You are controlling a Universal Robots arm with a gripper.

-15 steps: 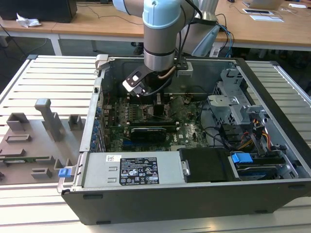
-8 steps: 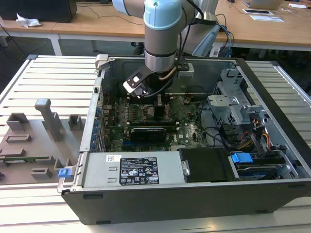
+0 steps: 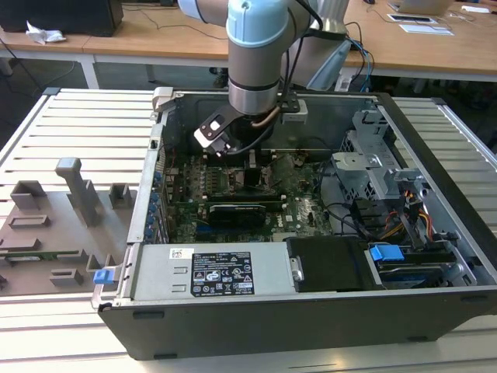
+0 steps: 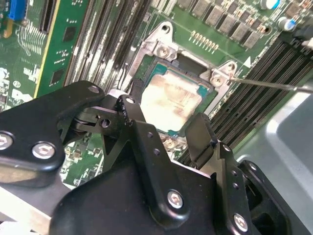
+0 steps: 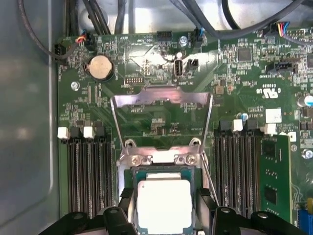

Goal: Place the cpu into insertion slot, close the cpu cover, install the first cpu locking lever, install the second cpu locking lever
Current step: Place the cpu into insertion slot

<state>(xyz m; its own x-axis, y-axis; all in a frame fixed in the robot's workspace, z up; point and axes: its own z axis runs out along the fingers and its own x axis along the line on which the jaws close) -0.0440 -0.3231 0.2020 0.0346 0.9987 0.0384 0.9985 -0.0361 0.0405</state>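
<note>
The cpu (image 5: 164,205), a silvery square chip (image 4: 171,98), lies in the insertion slot (image 5: 166,170) on the green motherboard. In both wrist views my gripper (image 4: 167,120) straddles it, one black finger (image 4: 133,112) near each of two opposite edges, open above the chip. The cpu cover (image 5: 161,95), a grey metal frame, stands swung up and open behind the slot. A thin wire locking lever (image 4: 274,85) sticks out raised beside the slot. In the exterior view my gripper (image 3: 252,167) reaches down into the open computer case.
Long black memory slots (image 5: 85,176) flank the socket on both sides. A green card (image 5: 274,186) stands beside one row. The case wall (image 3: 155,194), drive cage (image 3: 373,167), cables (image 3: 411,210) and power-supply box (image 3: 210,272) surround the board. A grey fixture tray (image 3: 54,225) lies outside.
</note>
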